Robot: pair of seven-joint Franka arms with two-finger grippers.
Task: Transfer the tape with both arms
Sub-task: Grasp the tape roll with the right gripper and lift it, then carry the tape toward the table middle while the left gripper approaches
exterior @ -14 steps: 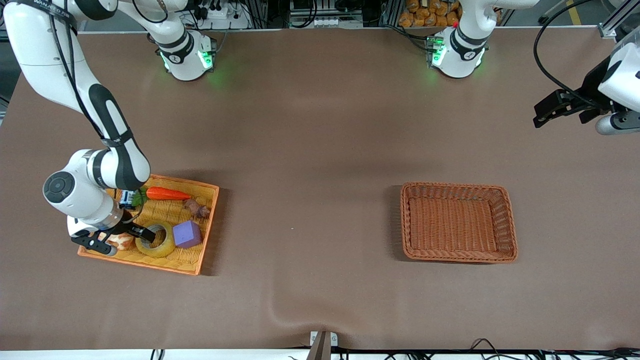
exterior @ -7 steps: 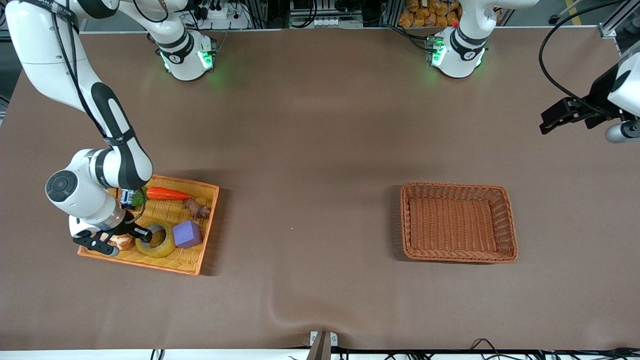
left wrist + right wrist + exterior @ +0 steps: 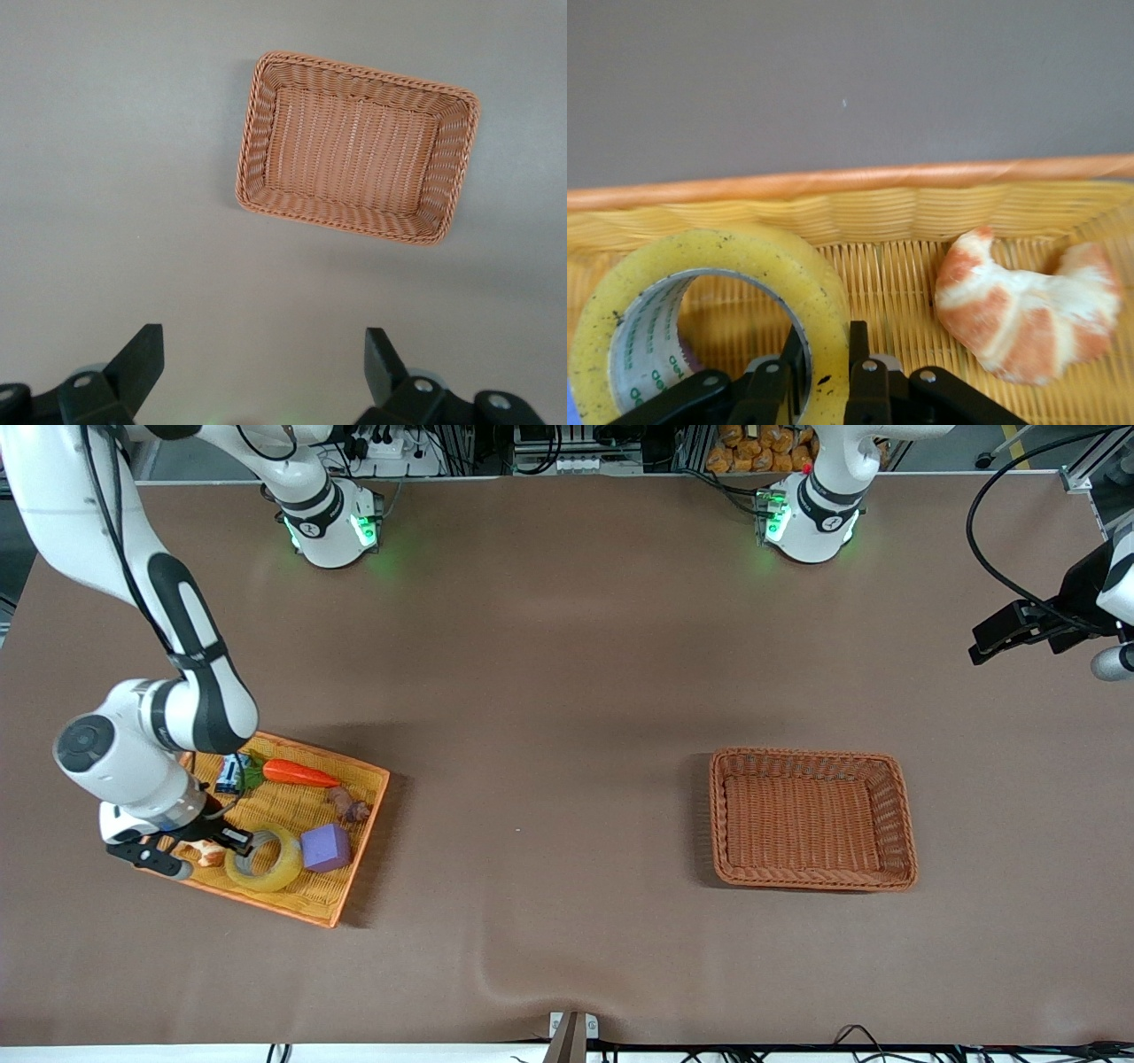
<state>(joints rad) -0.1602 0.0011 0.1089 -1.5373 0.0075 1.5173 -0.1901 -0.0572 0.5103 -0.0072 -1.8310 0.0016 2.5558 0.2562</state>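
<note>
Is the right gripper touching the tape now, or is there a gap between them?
Touching. In the right wrist view the right gripper pinches the wall of the tape, one finger inside the core and one outside, with no gap visible.

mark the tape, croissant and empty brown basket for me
tape [image 3: 824, 292]: right wrist view, on the yellow outer band of the roll.
croissant [image 3: 1019, 305]: right wrist view, on the middle of its curved body.
brown basket [image 3: 811, 757]: front view, on the rim farthest from the front camera.
</note>
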